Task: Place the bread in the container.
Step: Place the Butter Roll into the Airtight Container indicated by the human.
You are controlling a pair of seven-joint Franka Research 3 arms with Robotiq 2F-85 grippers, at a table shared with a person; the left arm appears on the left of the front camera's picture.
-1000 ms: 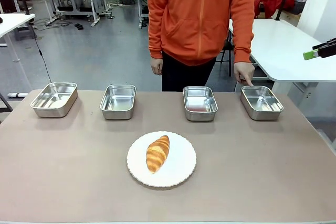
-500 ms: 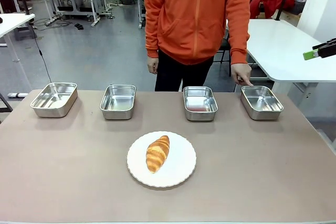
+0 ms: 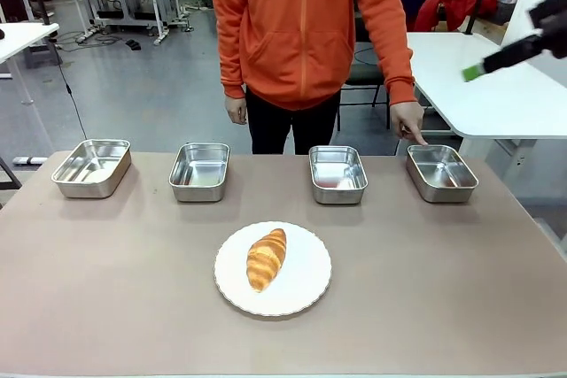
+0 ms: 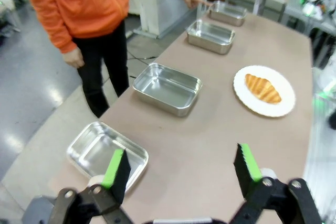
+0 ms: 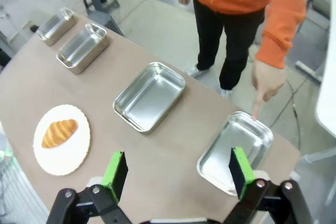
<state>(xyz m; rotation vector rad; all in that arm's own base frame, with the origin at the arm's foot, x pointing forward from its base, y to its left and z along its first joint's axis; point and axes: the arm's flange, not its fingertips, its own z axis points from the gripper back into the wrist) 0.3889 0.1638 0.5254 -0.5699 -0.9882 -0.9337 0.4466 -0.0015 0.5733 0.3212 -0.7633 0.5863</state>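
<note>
Four shallow stainless-steel trays (image 3: pixel 199 173) stand in a row along the far side of the bench (image 3: pixel 461 289), well apart from one another, each with nothing in it. The croissant (image 3: pixel 266 258) lies on a round white scalloped plate (image 3: pixel 306 297) nearer the robot, in front of the gap between the two middle trays, its length running slightly diagonal.

A person in an orange hoodie (image 3: pixel 306 24) stands at the far edge. One hand (image 3: pixel 408 120) points its index finger down at the far rim of the container (image 3: pixel 441 174), the tray at the robot's right end of the row. Whether the fingertip touches the rim cannot be told. The person's other hand (image 3: pixel 236 111) hangs at the side.

The right end effector (image 5: pixel 177 167) hovers high above the right end of the bench, fingers spread wide with nothing between them. The left end effector (image 4: pixel 181 162) hovers above the left end of the row, likewise spread wide and empty, with the leftmost tray (image 4: pixel 89 148) partly beneath one green-padded finger.
</note>
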